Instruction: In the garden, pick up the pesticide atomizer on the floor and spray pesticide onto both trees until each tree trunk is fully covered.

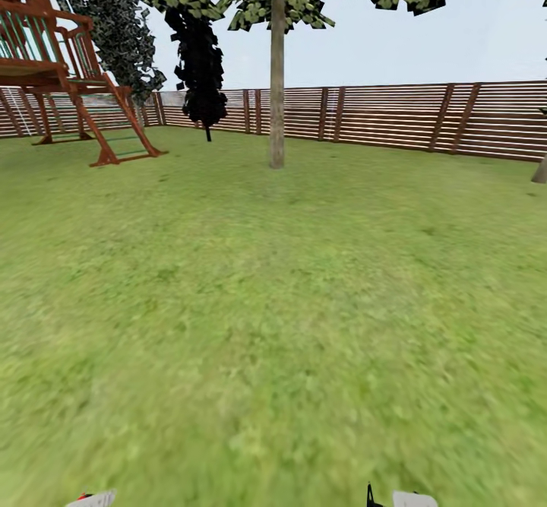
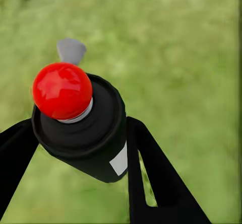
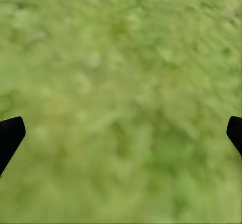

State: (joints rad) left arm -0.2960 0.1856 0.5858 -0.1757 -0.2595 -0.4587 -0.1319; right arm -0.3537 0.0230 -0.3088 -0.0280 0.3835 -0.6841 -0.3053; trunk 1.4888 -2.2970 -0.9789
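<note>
In the left wrist view my left gripper [image 2: 80, 151] is shut on the pesticide atomizer [image 2: 83, 128], a black bottle with a red ball top, a grey nozzle and a white label. Its black fingers [image 2: 151, 173] press on both sides of the bottle above the grass. My right gripper [image 3: 121, 133] is open over bare lawn, with its fingertips [image 3: 10, 136] at the picture's edges. In the head view one tree trunk [image 1: 277, 89] stands straight ahead near the fence. The base of a second trunk [image 1: 540, 170] shows at the far right edge.
A brown slat fence [image 1: 395, 115] closes the lawn [image 1: 273, 324] at the back. A red-brown wooden play structure with a ladder [image 1: 68, 74] stands at the back left. A dark narrow tree [image 1: 199, 66] and a taller conifer [image 1: 114, 20] stand near the fence.
</note>
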